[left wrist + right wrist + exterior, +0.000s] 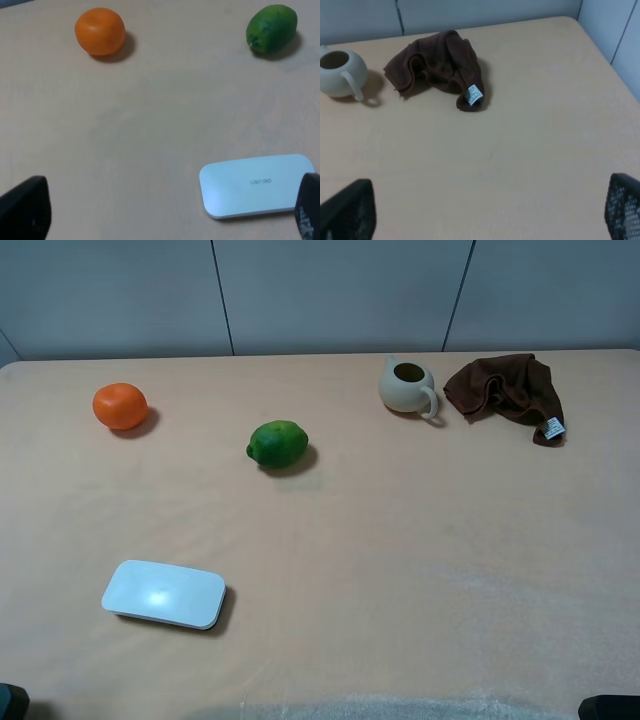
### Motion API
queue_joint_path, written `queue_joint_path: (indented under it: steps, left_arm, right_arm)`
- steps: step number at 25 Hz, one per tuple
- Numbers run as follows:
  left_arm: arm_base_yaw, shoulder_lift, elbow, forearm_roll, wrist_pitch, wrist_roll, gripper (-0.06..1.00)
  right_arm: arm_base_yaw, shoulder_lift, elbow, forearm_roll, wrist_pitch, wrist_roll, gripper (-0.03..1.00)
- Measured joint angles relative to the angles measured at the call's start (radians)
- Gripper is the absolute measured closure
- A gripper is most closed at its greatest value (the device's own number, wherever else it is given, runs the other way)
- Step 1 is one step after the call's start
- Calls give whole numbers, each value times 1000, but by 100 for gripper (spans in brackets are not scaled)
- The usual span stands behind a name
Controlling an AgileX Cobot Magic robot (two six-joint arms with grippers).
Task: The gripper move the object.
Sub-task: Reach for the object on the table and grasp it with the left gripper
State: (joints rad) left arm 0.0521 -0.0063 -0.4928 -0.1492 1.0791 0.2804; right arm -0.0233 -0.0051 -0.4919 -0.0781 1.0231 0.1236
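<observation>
The object, a round bright orange fruit (120,406), rests on the tan table at the far left, apart from everything else. It also shows in the left wrist view as the orange fruit (100,31), well ahead of my left gripper (167,210). That gripper is open wide, its two dark fingertips (25,207) at the frame's corners with nothing between them. My right gripper (485,210) is open too and empty, hovering over bare table on the right side. In the high view only dark corners of both arms show at the near edge.
A green lime (278,444) lies mid-table, right of the orange. A flat white rounded case (164,594) lies near the front left, close to the left gripper. A cream teapot (407,387) and a crumpled brown cloth (505,390) sit at the back right.
</observation>
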Motion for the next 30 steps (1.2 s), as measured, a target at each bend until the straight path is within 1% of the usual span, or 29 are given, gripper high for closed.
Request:
queue_joint_path:
  steps: [25,30]
  left_arm:
    - [0,0,0,0,0,-1,-5]
    - [0,0,-4,25,-19,-67,-5]
  right_arm:
    - [0,0,0,1,1,0,27]
    - [0,0,0,1,1,0,27]
